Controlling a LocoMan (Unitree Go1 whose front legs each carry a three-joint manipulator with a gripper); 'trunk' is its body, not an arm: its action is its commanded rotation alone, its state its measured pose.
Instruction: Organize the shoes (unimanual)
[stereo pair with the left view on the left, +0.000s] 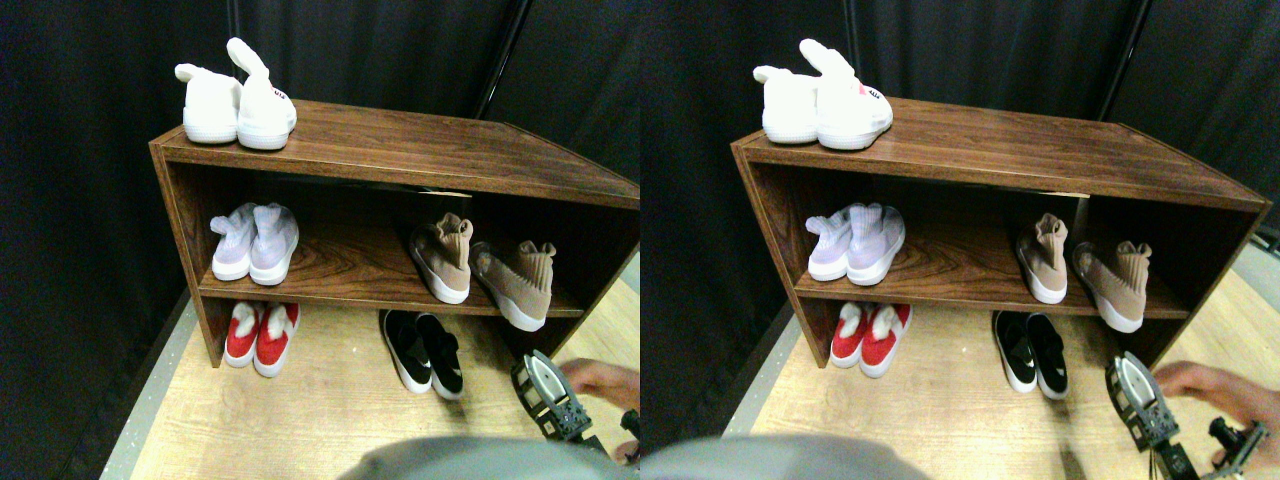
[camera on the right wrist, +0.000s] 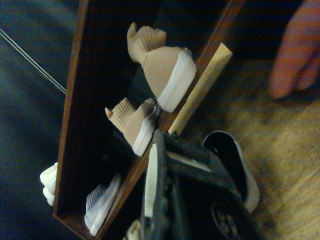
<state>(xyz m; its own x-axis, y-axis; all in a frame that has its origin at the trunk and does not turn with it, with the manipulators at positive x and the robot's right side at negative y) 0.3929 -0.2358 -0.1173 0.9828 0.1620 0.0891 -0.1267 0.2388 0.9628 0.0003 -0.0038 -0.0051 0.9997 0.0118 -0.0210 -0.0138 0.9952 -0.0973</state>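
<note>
A wooden shoe rack (stereo pair with the left view on the left: 400, 150) stands on a light wood floor (stereo pair with the left view on the left: 320, 410) against dark curtains. On its top board, at the left end, sits a white pair (stereo pair with the left view on the left: 238, 105). On the middle shelf a pale lavender pair (stereo pair with the left view on the left: 255, 243) stands at the left end, and the tan knit sneakers (stereo pair with the left view on the left: 445, 258) stand toward the right end; the right one (stereo pair with the left view on the left: 518, 280) is splayed outward, its toe overhanging the shelf's front edge. On the floor under the shelf are a red pair (stereo pair with the left view on the left: 258, 335) at the left and black slip-ons (stereo pair with the left view on the left: 425, 350) nearer the middle. The right pincer (stereo pair with the left view on the left: 545, 395) hovers low before the rack's right end, holding nothing; whether its jaws are wide or narrow I cannot tell. A person's hand (stereo pair with the left view on the left: 605, 380) reaches in just beside it.
</note>
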